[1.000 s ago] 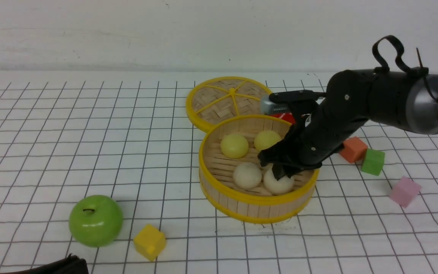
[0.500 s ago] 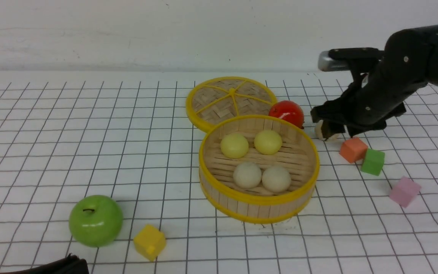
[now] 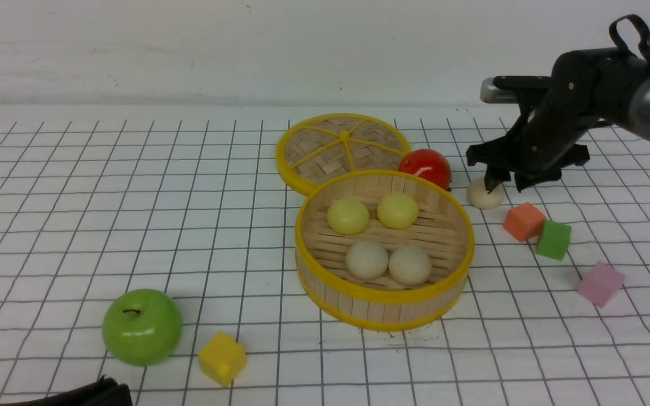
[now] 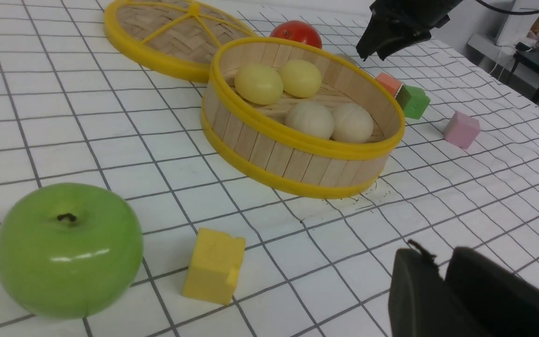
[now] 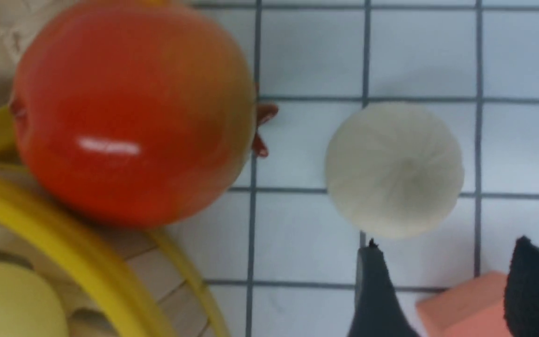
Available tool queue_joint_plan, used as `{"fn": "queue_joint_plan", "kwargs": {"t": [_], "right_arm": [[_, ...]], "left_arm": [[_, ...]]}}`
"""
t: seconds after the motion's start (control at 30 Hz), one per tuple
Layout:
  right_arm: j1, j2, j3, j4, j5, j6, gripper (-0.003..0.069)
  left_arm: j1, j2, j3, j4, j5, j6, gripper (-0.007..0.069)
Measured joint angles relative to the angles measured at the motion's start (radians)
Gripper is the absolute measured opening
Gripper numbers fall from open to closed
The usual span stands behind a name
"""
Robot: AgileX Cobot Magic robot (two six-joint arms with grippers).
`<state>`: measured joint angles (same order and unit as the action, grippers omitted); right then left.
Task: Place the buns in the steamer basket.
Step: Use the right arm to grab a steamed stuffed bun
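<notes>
— How is the right tool (image 3: 503,181) held?
— Its jaws are spread and nothing is gripped. A white bun (image 3: 484,193) is seen on the tabletop (image 3: 133,214) just under its tips, between it and the red ball (image 3: 425,167).
— And the other buns (image 3: 348,215)?
— Four are laid in the basket (image 3: 384,307), well apart from that tool.
— The left tool (image 4: 440,267)?
— Spread or pressed together cannot be told.
</notes>
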<state>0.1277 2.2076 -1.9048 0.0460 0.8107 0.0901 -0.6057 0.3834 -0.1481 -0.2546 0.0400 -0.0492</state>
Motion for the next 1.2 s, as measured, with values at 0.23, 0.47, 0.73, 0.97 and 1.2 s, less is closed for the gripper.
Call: {"fn": "queue_joint_plan", "kwargs": {"t": [0.23,0.47,0.73,0.97,1.2], "right_arm": [[0.001,0.007,-0.015,0.054,-0.039,-0.027,0.0358],[0.001,0.056,-0.02,0.06,-0.044,-0.03,0.0349],[0.001,0.069,-0.02,0.061,-0.07,-0.03,0.0241],[0.001,0.068,-0.021,0.061,-0.042,-0.03,0.0265],[0.001,0.061,-0.021,0.064,-0.113,-0.03,0.0348]], "left_arm": [[0.0,0.0,0.0,0.0,0.0,0.0,0.0092],[0.0,0.0,0.0,0.0,0.0,0.0,0.0099],[0.0,0.0,0.0,0.0,0.0,0.0,0.0102],[0.0,0.0,0.0,0.0,0.0,0.0,0.0102],[0.0,0.0,0.0,0.0,0.0,0.0,0.0108]]}}
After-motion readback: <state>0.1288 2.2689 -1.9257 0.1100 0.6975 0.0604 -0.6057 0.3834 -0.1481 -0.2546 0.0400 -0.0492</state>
